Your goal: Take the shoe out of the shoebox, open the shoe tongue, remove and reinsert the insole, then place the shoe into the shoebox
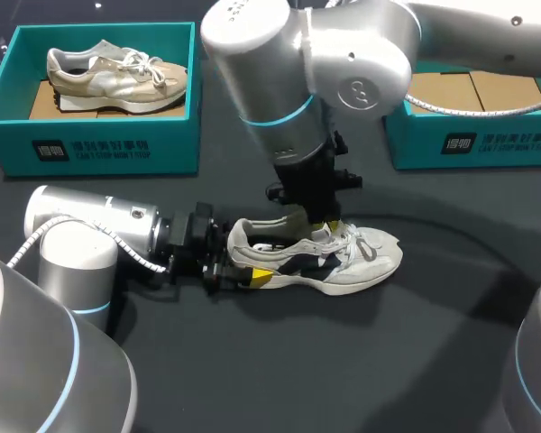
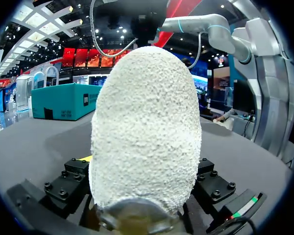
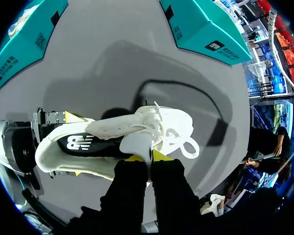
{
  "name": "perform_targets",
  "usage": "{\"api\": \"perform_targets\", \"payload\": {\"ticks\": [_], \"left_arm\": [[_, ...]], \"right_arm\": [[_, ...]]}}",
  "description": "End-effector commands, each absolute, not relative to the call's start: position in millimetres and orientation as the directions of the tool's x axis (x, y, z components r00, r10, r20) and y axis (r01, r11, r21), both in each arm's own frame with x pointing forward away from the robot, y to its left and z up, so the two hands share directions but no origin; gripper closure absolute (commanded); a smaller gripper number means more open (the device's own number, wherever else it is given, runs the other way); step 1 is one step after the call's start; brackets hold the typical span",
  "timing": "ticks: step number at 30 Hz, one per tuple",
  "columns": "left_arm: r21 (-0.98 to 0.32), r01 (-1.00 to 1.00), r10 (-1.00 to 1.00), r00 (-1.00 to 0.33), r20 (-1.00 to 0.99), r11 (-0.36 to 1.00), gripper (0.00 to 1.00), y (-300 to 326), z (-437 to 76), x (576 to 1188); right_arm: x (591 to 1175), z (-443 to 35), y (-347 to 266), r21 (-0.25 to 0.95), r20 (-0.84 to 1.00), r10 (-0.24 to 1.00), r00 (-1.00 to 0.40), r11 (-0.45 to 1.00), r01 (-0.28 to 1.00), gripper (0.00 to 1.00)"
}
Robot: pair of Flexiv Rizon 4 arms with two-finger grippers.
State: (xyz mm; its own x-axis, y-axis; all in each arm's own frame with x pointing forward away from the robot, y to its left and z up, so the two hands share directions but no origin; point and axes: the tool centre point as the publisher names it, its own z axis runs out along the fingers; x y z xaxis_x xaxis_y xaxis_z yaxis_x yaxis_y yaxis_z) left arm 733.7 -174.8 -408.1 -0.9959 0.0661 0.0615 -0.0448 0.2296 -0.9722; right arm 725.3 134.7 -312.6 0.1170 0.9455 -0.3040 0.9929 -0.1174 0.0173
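Note:
A white and grey sneaker [image 1: 361, 262] stands on its sole on the dark table, toe to the right. My left gripper [image 1: 243, 269] comes in from the left, its fingers wide apart and pressed on both sides of the heel; the heel [image 2: 147, 122] fills the left wrist view. From above, my right gripper [image 1: 329, 227] is at the shoe's opening. In the right wrist view its yellow tips [image 3: 147, 156] are shut on the white tongue [image 3: 136, 144], above the laces. The insole is visible.
A teal shoebox [image 1: 99, 144] at the back left holds a second beige sneaker [image 1: 117, 72]. Another teal shoebox [image 1: 469, 140] with a cardboard insert stands at the back right. The right arm's body hangs over the table's middle.

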Motion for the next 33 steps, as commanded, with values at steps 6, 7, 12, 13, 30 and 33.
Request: {"api": "perform_targets", "payload": {"ticks": [6,7,12,13,30,33], "left_arm": [[-0.972,-0.044,0.065,-0.996,0.061,0.23,1.0,-172.8,-409.4,732.9],[-0.972,-0.044,0.065,-0.996,0.061,0.23,1.0,-172.8,-409.4,732.9],[-0.972,-0.044,0.065,-0.996,0.061,0.23,1.0,-172.8,-409.4,732.9],[-0.972,-0.044,0.065,-0.996,0.061,0.23,1.0,-172.8,-409.4,732.9],[-0.972,-0.044,0.065,-0.996,0.061,0.23,1.0,-172.8,-409.4,732.9],[-0.972,-0.044,0.065,-0.996,0.061,0.23,1.0,-172.8,-409.4,732.9]], "right_arm": [[722.4,-309.9,124.7,0.012,-0.288,0.95,0.121,-0.122,0.992,1.0],[720.8,-307.6,119.1,0.007,-0.302,0.944,0.131,-0.135,0.991,1.0],[713.9,-305.0,96.2,-0.016,-0.27,0.952,0.144,-0.154,0.988,1.0],[712.5,-304.6,93.1,-0.008,-0.255,0.956,0.147,-0.154,0.988,1.0],[721.5,-315.1,69.0,-0.014,-0.232,0.959,0.162,-0.17,0.985,1.0],[725.3,-319.2,64.4,-0.029,-0.242,0.956,0.167,-0.179,0.983,1.0]]}}
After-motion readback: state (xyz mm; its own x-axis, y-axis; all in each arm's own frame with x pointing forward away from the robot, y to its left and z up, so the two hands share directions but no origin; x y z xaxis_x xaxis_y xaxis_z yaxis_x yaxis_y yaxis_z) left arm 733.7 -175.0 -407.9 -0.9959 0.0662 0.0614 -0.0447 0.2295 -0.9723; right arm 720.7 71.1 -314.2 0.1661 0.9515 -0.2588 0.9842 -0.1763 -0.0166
